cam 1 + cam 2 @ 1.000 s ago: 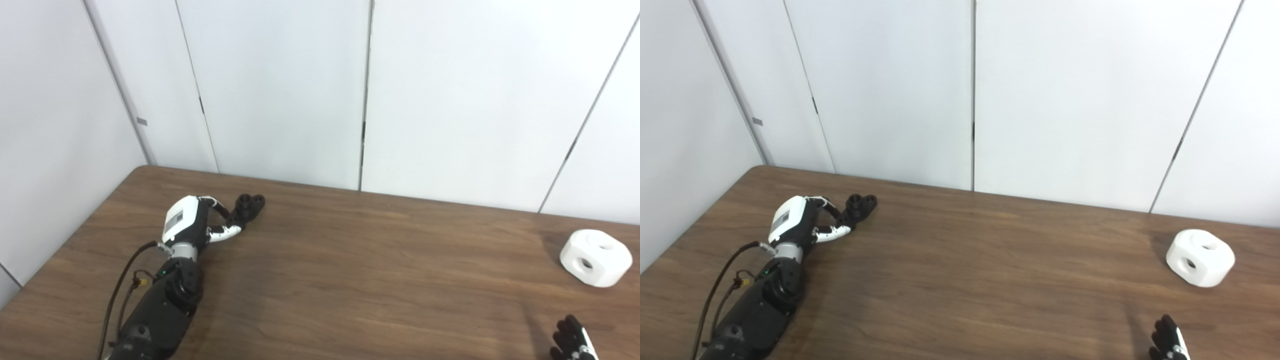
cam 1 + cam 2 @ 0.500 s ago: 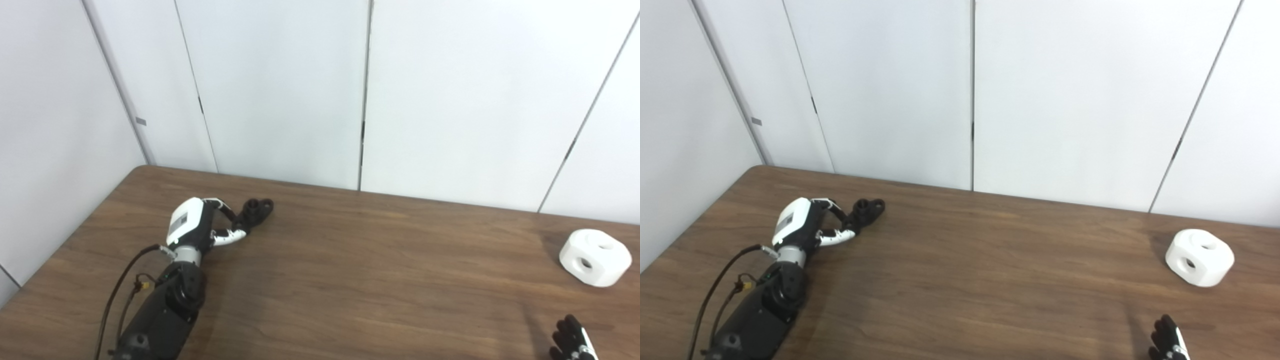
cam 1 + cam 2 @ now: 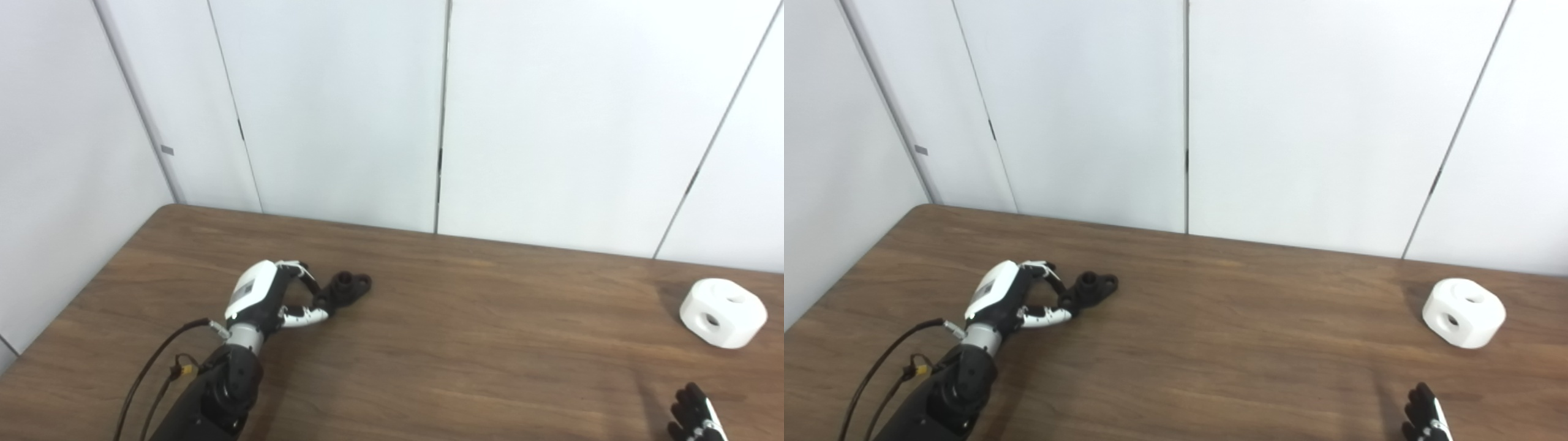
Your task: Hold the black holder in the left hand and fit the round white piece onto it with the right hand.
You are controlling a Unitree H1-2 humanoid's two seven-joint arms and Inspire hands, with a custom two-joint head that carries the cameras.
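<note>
My left hand (image 3: 269, 300) is shut on the near end of the black holder (image 3: 346, 288), a small dark piece with two round sockets, low over the left part of the wooden table (image 3: 465, 343). The round white piece (image 3: 723, 312), a chunky puck with holes in its sides and top, sits alone on the table at the far right. Only the dark fingertips of my right hand (image 3: 692, 416) show at the bottom right corner, well short of the white piece and holding nothing that I can see.
White wall panels (image 3: 343, 110) stand right behind the table's far edge and along its left side. A black cable (image 3: 147, 380) runs beside my left forearm.
My left hand has carried the black holder to the right and nearer to me. The white piece and the right fingertips have stayed put; the camera shifted slightly.
</note>
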